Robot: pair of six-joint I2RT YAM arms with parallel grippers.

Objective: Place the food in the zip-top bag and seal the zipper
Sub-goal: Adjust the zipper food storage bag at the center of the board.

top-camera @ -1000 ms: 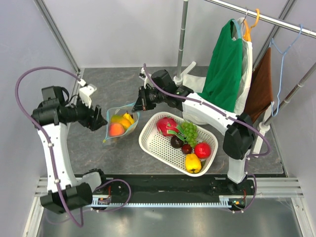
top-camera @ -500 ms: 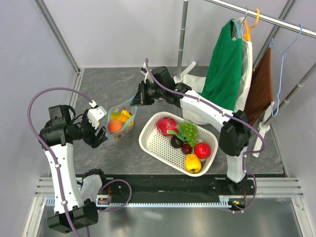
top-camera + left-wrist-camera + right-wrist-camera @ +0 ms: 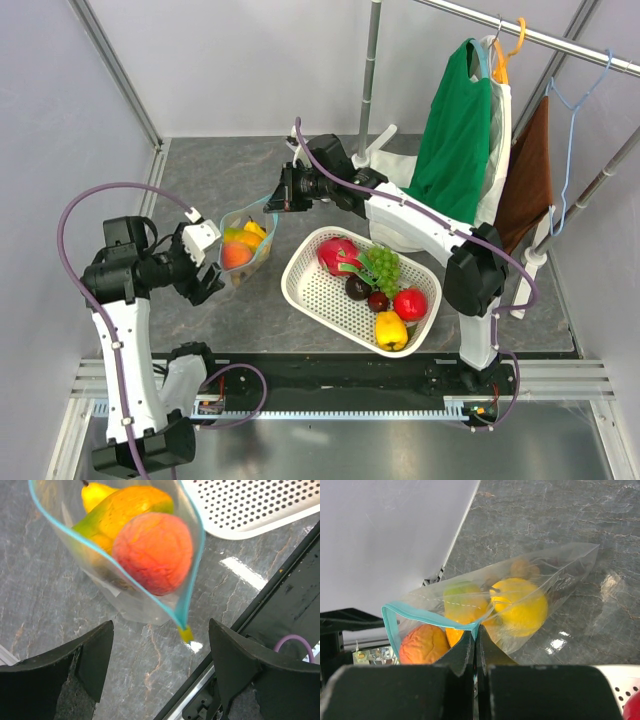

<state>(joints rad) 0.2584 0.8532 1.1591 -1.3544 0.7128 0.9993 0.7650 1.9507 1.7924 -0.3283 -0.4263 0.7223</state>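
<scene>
1. Left gripper (image 3: 160,625): fingers spread wide, holding nothing. It sits just beside the near lower corner of the bag, not touching it.
2. Bag (image 3: 135,607): clear plastic, between the two grippers on the left half of the grey table (image 3: 200,180). Mouth open and facing the left gripper. The lower end is down at the table top; whether it touches, I cannot tell.
3. Zipper (image 3: 417,611): teal strip, unsealed, forming an open loop round the mouth.
4. Food in the bag: an orange peach (image 3: 152,552) nearest the mouth, a yellow-orange mango (image 3: 125,505) behind it, and a yellow lemon piece (image 3: 520,605) deeper in. A brownish piece shows at the far end, too blurred to name.
5. Right gripper (image 3: 475,637): fingers pressed together, pinching the far upper part of the zipper and holding that side of the mouth up.
6. White perforated basket (image 3: 320,300): just right of the bag, apart from it, with more fruit inside.
</scene>
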